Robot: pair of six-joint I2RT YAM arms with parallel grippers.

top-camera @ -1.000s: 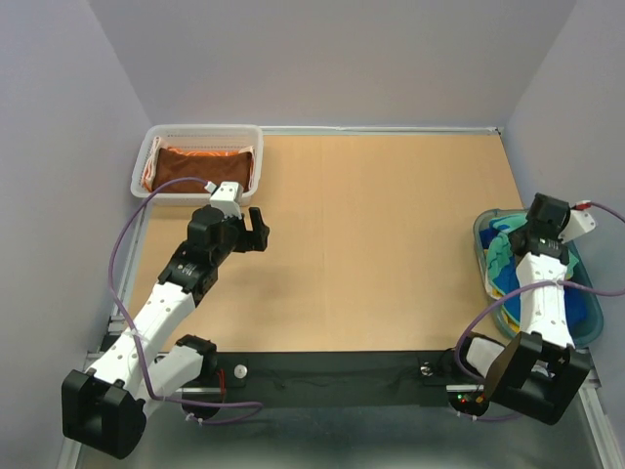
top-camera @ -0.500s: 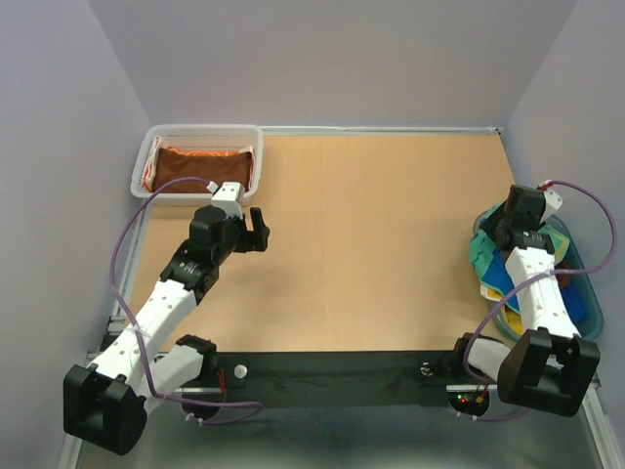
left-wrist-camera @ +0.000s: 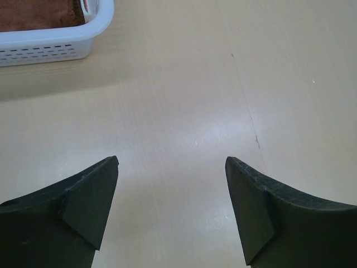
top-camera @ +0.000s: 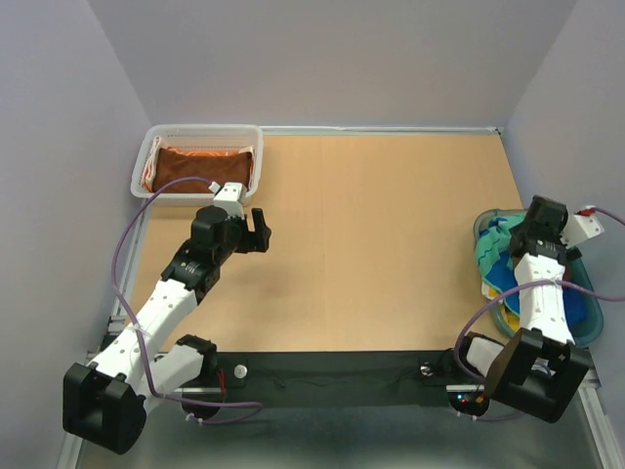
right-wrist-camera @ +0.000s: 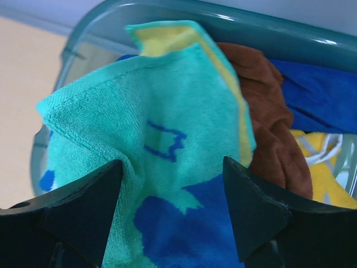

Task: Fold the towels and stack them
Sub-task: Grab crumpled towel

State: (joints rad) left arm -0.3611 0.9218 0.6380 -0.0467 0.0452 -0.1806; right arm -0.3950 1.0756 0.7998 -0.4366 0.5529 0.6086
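Several towels lie heaped in the blue-green tub (top-camera: 485, 221) at the right: a green-yellow-blue printed towel (right-wrist-camera: 162, 111) on top, draped toward the tub's left rim, a dark brown towel (right-wrist-camera: 268, 123), a blue one (right-wrist-camera: 318, 95) and a yellow one (right-wrist-camera: 321, 167). My right gripper (right-wrist-camera: 173, 167) hangs open just over the green towel (top-camera: 493, 252), which shows between its jaws. A folded brown towel (top-camera: 205, 161) lies on an orange one (top-camera: 149, 174) in the white basket (top-camera: 200, 131). My left gripper (left-wrist-camera: 172, 162) is open over bare table near the basket (left-wrist-camera: 56, 42).
The tub's rim (right-wrist-camera: 251, 28) curves round the heap at the table's right edge, close to the right wall. The basket sits in the far left corner. Light wooden tabletop (top-camera: 371, 225) stretches between the two arms.
The right gripper has opened and released the green towel after tugging it left; that towel now drapes over the tub's left side. The right arm swung back right. The left arm stayed put.
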